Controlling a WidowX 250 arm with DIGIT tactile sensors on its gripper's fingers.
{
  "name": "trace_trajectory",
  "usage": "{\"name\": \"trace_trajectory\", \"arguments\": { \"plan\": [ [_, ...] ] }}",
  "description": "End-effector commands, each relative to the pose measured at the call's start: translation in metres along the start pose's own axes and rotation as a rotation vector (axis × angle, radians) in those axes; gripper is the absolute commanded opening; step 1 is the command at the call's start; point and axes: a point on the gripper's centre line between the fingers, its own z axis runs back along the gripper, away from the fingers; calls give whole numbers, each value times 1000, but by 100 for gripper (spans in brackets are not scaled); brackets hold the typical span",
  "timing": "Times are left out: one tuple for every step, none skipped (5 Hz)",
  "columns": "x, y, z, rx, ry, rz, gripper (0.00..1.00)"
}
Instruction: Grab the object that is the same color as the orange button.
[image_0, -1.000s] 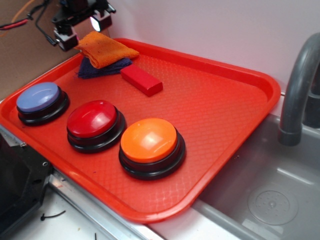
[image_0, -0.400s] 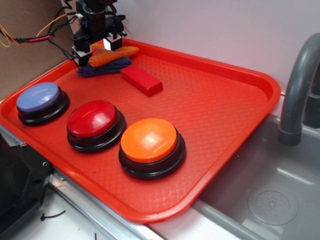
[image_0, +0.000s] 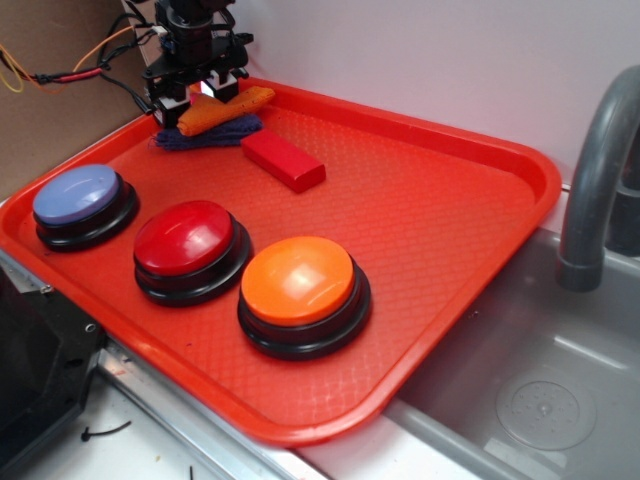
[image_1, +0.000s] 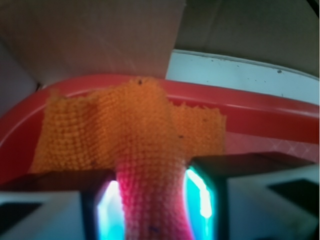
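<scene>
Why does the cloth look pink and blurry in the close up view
Wrist view: glowing teal-white light from the gripper pads tints the pinched orange cloth pink, too near to focus. Exterior view: sharp, even lighting, the orange button showing soft glare.

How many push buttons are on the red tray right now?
3, in a row along the tray's near-left edge: the light blue button farthest left, the red button in the middle, the orange button rightmost. None look hidden.

Orange cloth coarse knit; orange button glossy plastic; tray textured plastic.
</scene>
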Motion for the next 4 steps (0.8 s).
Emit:
{"name": "trace_trajectory", "arguments": {
  "plan": [
    [28, 13, 97, -119, 4, -337, 0],
    [28, 14, 134, -147, 47, -467, 0],
    [14, 8, 156, -208, 148, -682, 0],
    [-18, 6, 184, -228, 227, -921, 0]
  ]
}}
